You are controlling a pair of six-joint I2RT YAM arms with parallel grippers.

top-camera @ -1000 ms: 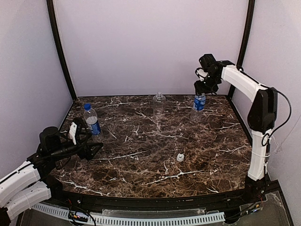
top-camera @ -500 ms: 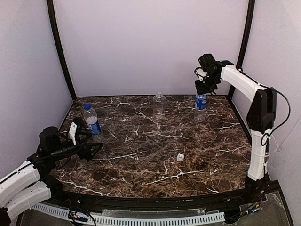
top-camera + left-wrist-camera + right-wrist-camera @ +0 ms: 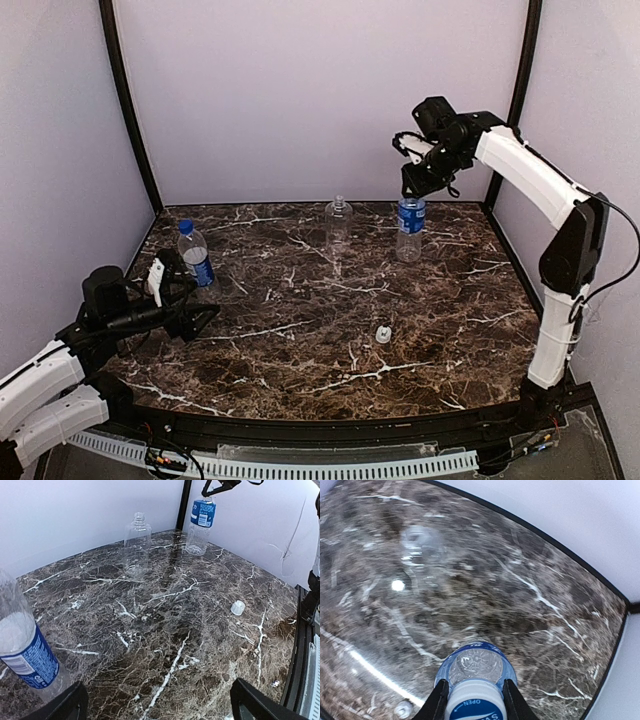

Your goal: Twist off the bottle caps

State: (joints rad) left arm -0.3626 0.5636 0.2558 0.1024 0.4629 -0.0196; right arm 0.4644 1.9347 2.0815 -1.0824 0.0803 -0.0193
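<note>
Right claw (image 3: pixel 416 190) pinches the cap (image 3: pixel 475 705) of the labelled bottle (image 3: pixel 410 226), at its six o'clock. Left claw (image 3: pixel 160 707) gapes; in its wrist view a second bottle (image 3: pixel 25 652) stands at nine o'clock.

left bottle (image 3: pixel 25 650) cropped, tabletop (image 3: pixel 530 580) blurred

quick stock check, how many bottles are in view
3. left blue-labelled bottle near the left edge; unlabelled bottle at back centre; right blue-labelled bottle back right, top held by the right gripper. None seems hidden.
</note>
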